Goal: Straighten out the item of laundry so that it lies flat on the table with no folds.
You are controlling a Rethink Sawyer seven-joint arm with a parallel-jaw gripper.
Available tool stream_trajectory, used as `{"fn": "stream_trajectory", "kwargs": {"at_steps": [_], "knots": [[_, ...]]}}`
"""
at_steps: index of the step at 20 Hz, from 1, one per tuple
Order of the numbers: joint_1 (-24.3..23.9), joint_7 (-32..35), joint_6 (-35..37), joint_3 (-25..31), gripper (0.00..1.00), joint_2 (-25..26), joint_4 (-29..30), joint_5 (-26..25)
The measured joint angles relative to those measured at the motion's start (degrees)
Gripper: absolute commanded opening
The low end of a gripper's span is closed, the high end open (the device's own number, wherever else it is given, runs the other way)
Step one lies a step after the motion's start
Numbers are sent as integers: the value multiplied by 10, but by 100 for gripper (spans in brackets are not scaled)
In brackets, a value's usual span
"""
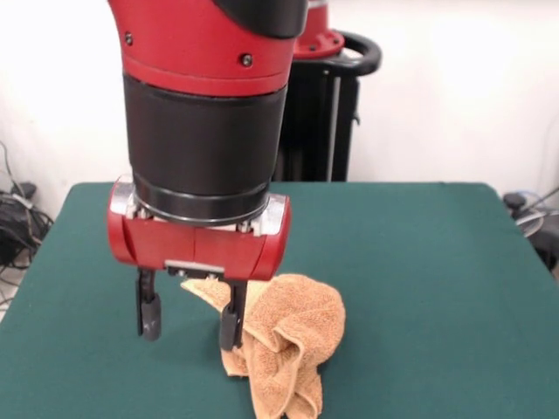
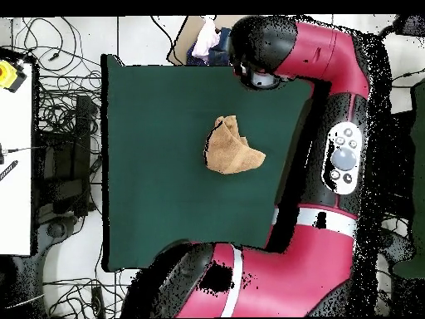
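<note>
The item of laundry (image 1: 293, 345), an orange-tan terry towel, lies crumpled in a folded heap on the green table (image 1: 419, 262), near its middle. Seen from overhead, the towel (image 2: 232, 148) sits as a bunched lump around the middle of the table (image 2: 158, 166). My gripper (image 1: 189, 321) hangs high near the table's front edge, away from the heap, and is open, with nothing between its fingers. In the front view one fingertip (image 1: 231, 332) appears in front of the towel's left edge; the other fingertip (image 1: 149, 321) is over bare felt. In the overhead view the arm hides the gripper.
Cables (image 1: 17, 218) lie off the table's left side in the front view. In the overhead view a white bench (image 2: 15, 166) with a yellow object (image 2: 8, 75) and tangled cables (image 2: 66, 158) sit beside the table, and a pink-white bundle (image 2: 206, 40) lies beyond its top edge.
</note>
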Motion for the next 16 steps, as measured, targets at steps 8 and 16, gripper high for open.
{"fn": "stream_trajectory", "kwargs": {"at_steps": [8, 16], "knots": [[-5, 0, -1, 0, 100, -34, 66, 9], [-11, 0, -14, 0, 100, -68, 152, 14]]}}
